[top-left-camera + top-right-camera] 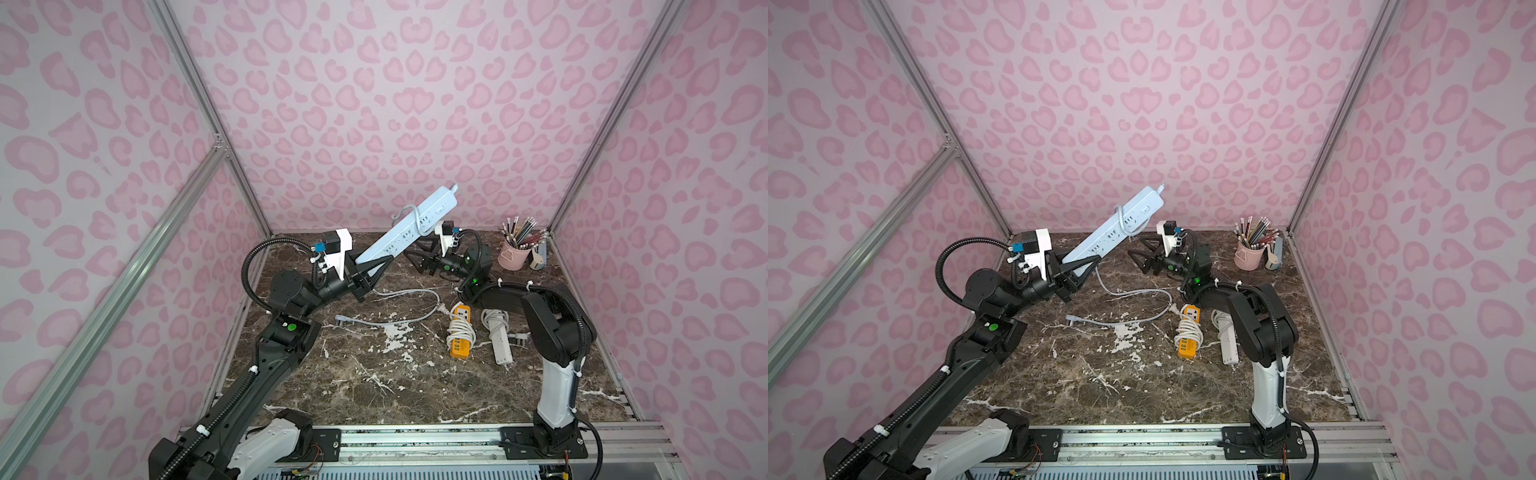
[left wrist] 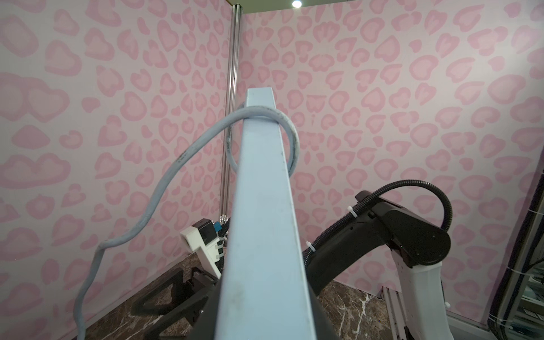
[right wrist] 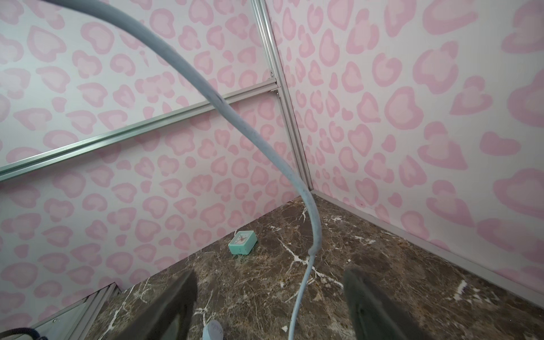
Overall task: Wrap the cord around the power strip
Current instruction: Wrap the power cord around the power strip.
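top views show your left gripper (image 1: 374,266) clamped on the near end of the pale blue power strip (image 1: 409,226), far end raised; one loop of cord (image 2: 178,160) circles it (slack trails onto the table (image 1: 374,386)). just right, your right gripper (image 1: 415,255) gapes, holding nothing.

The power strip (image 1: 409,226) slants up off the table (image 1: 374,386), its low end in my left gripper (image 1: 380,264) at 11 o'clock, its high end toward 1. The cord (image 3: 220,103) loops around its upper part, then runs along the table to 9. My right gripper (image 1: 413,259) sits at 12, just beside the strip. A cord-wrapped strip (image 1: 460,332) and a second wrapped strip (image 1: 498,338) lie side by side at 3. The pencil cup (image 1: 513,255) stands at 2.
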Robot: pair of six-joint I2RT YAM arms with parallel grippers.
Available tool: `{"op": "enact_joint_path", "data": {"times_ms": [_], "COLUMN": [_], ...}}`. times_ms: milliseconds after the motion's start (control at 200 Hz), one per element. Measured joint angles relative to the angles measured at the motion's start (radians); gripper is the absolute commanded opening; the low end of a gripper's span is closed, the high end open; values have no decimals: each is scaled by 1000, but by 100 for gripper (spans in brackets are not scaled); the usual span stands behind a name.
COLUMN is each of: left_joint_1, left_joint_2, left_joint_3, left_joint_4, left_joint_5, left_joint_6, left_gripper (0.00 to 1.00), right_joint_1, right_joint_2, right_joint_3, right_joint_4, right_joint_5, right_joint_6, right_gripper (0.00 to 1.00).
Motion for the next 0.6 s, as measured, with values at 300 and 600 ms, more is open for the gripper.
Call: {"op": "enact_joint_path", "data": {"times_ms": [300,600], "left_joint_1": [-33,-35], "left_joint_2": [-12,-16], "left_joint_3": [2,-5], "left_joint_4": [-16,-8], "left_joint_5": [-23,-48], "left_joint_6": [-26,-58], "left_gripper": [3,3], "right_joint_1": [66,108], "right_joint_2": [151,272], "right_joint_3": [289,480], "right_joint_4": [-78,-203], "right_joint_5": [179,316], "right_joint_6": [-58,-143], "right_gripper": [80,29]}}
